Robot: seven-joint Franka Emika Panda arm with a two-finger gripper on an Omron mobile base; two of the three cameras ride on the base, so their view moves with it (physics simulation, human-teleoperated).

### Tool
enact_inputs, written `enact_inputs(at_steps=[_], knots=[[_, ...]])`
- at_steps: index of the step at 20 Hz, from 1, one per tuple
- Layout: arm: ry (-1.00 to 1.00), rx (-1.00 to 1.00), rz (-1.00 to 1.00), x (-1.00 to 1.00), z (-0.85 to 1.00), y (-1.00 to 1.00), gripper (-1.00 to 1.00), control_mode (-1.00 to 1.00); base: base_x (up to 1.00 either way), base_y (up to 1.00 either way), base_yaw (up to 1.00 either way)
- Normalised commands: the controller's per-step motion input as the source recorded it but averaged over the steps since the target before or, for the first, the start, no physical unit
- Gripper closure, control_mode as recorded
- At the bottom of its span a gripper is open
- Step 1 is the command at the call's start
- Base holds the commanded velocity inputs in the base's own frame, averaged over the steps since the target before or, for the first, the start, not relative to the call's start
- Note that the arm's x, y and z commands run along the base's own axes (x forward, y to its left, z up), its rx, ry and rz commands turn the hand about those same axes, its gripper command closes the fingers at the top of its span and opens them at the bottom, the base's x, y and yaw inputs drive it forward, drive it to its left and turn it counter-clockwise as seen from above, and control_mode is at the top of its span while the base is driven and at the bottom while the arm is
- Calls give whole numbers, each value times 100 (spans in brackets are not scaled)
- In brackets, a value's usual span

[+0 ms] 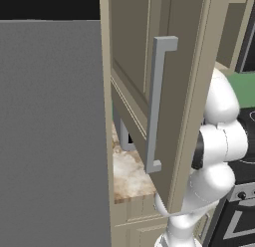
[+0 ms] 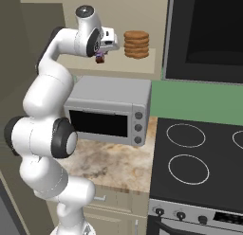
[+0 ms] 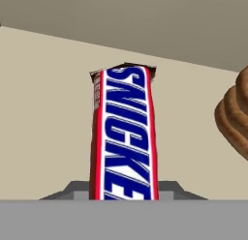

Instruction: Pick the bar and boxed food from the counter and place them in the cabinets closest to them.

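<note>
My gripper [image 2: 101, 52] is inside the open wall cabinet [image 2: 142, 68], just above its shelf, shut on the bar [image 2: 99, 58]. The bar [image 3: 123, 142] is a brown candy bar with a red-edged label and blue letters on white. It stands up between the jaws of the gripper [image 3: 123, 194], in front of the cabinet's plain beige back wall. The marbled counter [image 2: 114, 165] lies below, under the arm. The boxed food is out of view.
A stack of brown round cookies [image 2: 136, 43] sits on the shelf just right of the bar. Under the cabinet a silver toaster oven [image 2: 111, 111] stands on the counter. The black stovetop [image 2: 199, 158] and microwave [image 2: 209, 35] are right. The open door [image 1: 164, 91] hangs left.
</note>
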Motion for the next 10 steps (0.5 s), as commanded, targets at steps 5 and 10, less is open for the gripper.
enact_inputs(at_steps=[5, 10], knots=[[0, 0, 0, 0, 0, 0, 100, -100, 0, 0, 0], [0, 0, 0, 0, -1, 0, 100, -100, 0, 0, 0]])
